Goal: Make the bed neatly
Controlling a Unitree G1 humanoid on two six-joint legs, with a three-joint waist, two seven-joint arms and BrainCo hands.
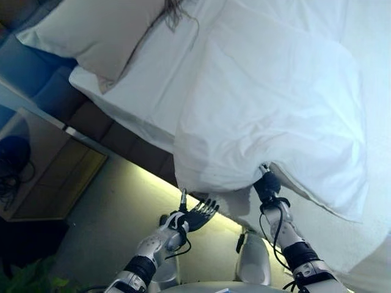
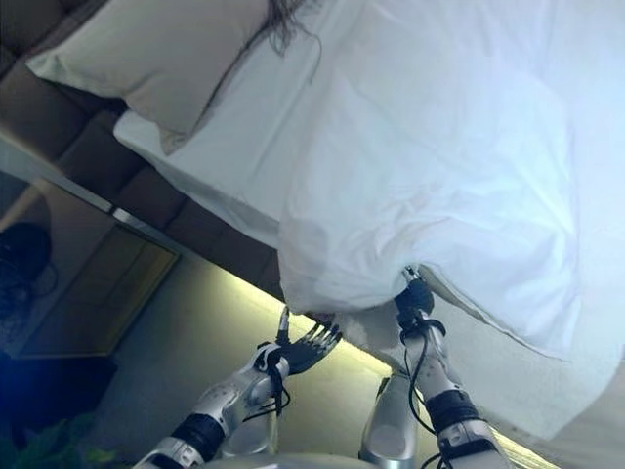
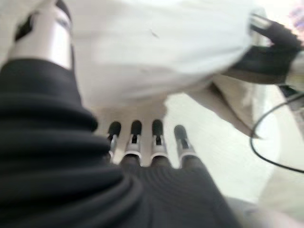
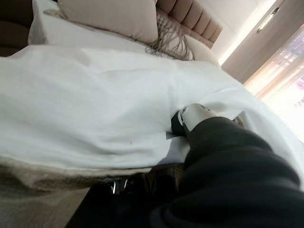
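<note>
Duvet point(image 1: 275, 104) lies rumpled across the bed, its near edge pinched by the right hand point(image 1: 267, 183) at 6 o'clock; the left hand point(image 1: 198, 215) hovers at 7 o'clock, fingers spread, empty. One-handed pulling could skew it. No writing is legible.

A duvet point(image 1: 275, 104) lies across the bed point(image 1: 137, 91), its near edge hanging over the side. A pillow point(image 1: 91, 33) sits at the head, to the left. The right hand point(image 1: 267, 183) is at the duvet's edge; the left hand point(image 1: 198, 213) is below it, over the floor point(image 1: 116, 213). A nightstand point(image 1: 49, 165) stands further left.
</note>
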